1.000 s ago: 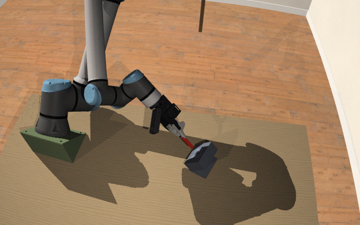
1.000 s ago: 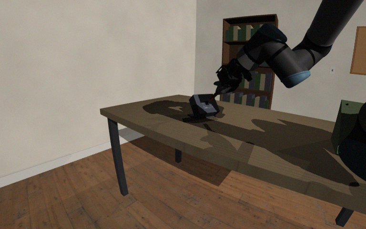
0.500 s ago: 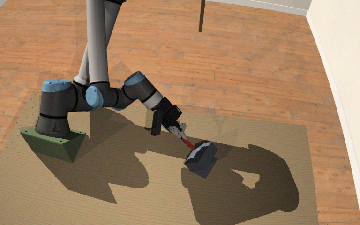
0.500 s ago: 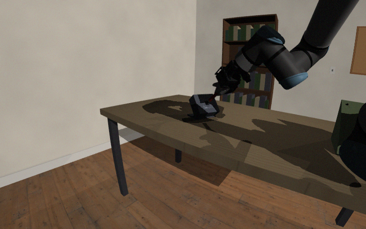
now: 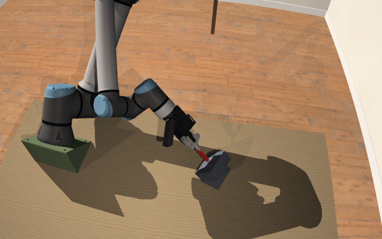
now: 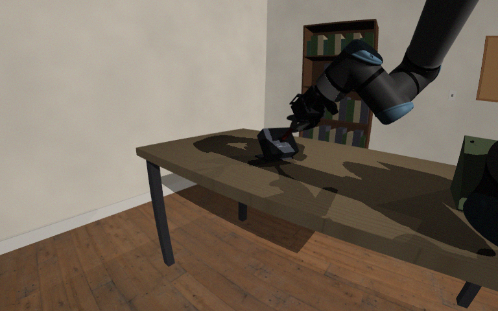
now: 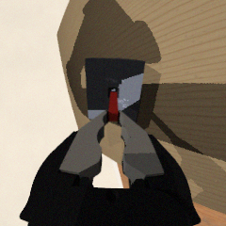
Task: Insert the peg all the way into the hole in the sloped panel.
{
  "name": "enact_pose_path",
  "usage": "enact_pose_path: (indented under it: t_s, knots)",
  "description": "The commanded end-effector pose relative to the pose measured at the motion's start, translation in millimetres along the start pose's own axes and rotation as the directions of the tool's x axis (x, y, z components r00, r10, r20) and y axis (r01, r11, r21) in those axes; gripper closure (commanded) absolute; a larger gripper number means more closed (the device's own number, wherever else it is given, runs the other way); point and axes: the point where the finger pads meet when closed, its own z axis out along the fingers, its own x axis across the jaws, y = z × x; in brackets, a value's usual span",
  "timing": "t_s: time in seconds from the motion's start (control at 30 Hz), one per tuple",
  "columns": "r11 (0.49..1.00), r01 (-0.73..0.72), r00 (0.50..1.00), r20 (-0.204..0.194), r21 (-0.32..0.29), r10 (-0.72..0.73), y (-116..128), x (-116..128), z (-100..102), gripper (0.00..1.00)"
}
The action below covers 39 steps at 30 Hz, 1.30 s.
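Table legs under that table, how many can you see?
3. One at the near left corner, one farther back under the middle, and one at the lower right edge. A fourth may be hidden.

We see a slim red peg [image 5: 202, 155] tilted down toward four o'clock in the top view, its upper end pinched between the fingertips and its lower tip meeting the pale sloped panel [image 5: 210, 160] at the hole. That panel is the slanted upper face of a dark grey block [image 5: 215, 172] resting on the tan table top. In the wrist view the peg [image 7: 113, 106] points to twelve o'clock, its tip at the small dark hole [image 7: 113, 88] in the panel [image 7: 130, 89].
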Motion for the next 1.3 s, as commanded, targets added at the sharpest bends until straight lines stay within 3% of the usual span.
enact_pose_path:
  t_s: [0.0, 1.27]
  knots:
    - [1.0, 0.0, 1.0, 0.001, 0.0, 0.0, 0, -1, 6, 1.0]
    - [1.0, 0.0, 1.0, 0.001, 0.0, 0.0, 0, -1, 40, 1.0]
